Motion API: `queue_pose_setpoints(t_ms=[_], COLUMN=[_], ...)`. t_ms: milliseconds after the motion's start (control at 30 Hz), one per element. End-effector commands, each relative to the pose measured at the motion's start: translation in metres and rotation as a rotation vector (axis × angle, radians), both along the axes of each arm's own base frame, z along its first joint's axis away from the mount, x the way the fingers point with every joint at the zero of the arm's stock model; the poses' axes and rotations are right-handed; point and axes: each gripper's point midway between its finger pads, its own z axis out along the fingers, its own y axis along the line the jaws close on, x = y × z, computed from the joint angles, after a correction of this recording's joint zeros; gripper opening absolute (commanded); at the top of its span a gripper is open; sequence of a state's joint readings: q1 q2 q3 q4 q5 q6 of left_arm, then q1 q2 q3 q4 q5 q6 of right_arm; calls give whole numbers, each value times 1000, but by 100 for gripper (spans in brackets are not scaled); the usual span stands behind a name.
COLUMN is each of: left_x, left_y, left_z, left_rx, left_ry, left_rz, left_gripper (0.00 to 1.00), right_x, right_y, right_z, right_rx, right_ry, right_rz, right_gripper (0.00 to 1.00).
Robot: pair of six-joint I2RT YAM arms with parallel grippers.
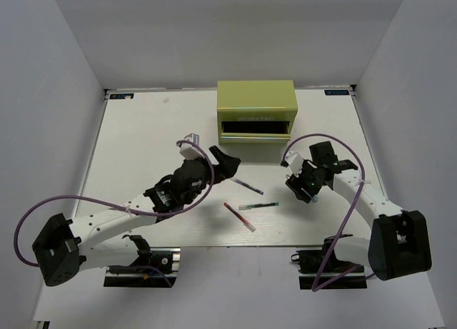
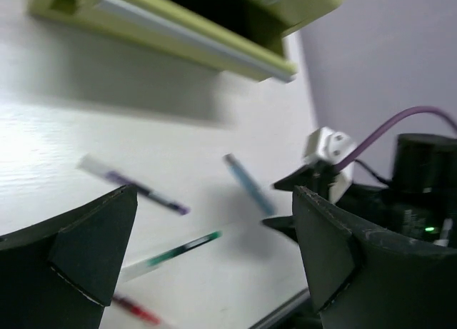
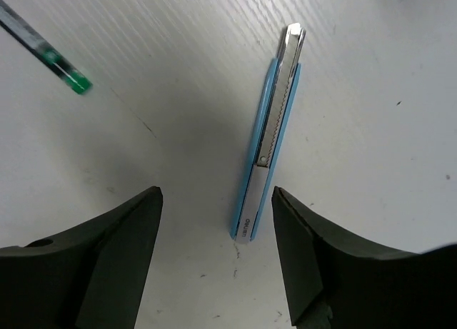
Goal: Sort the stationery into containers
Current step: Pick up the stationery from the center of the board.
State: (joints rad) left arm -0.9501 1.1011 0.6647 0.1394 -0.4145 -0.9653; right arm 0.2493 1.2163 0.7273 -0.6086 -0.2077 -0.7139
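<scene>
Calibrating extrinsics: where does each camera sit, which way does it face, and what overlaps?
Top external: fixed above and behind the bases, looking down on the table; both arms in full, green box at the far side.
Left wrist: on the left arm, looking low across the table toward the box's open drawer; own open fingers in front, right arm at right.
Right wrist: pointing straight down at a light blue cutter; own fingers either side.
Shared: the green pen shows in all three.
</scene>
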Motion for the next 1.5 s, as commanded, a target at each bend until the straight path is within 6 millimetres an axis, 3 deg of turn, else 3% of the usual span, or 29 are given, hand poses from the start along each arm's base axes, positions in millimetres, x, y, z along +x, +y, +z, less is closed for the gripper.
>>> queue_pose_setpoints(t_ms=[0, 133, 367, 567, 633, 733, 900, 1133, 1267, 1300, 1367, 1467], left_x=[-8, -16, -28, -31, -29, -28, -27, -25, -23, -23, -22, -16], left_y=[28, 45, 60, 64, 62, 60, 59, 56, 47, 45, 38, 30], left_z=[-24, -16, -26, -28, -26, -22, -25, -28, -29, -36, -34, -36], left_rx=[199, 209, 195, 197, 197, 196, 204, 208, 221, 239, 225, 208], left_ry=[42, 41, 54, 69, 69, 68, 74, 76, 94, 111, 122, 145], left_rz=[14, 34, 41, 44, 44, 44, 44, 44, 23, 14, 7, 7], left_gripper=[100, 100, 100, 100, 100, 100, 100, 100, 100, 100, 100, 100], right_x=[12, 20, 28, 19, 8, 8, -8, -36, -29, -20, -13, 13], right_y=[-10, -18, -25, -16, -16, -18, -24, -29, -19, -12, -1, 22], right_z=[-15, -26, -34, -44, -53, -57, -67, -74, -40, -22, 13, 83], right_rx=[-39, -79, -103, -59, -45, -43, -53, -61, -5, 21, 64, 136], right_ry=[-42, -49, -45, 81, 165, 184, 248, 357, 275, 204, 125, -66], right_rz=[-46, -92, -109, -37, -26, -26, -11, 47, 133, 188, 281, 415], right_gripper=[69, 69, 68, 66, 62, 58, 46, 9, 4, 4, 4, 5])
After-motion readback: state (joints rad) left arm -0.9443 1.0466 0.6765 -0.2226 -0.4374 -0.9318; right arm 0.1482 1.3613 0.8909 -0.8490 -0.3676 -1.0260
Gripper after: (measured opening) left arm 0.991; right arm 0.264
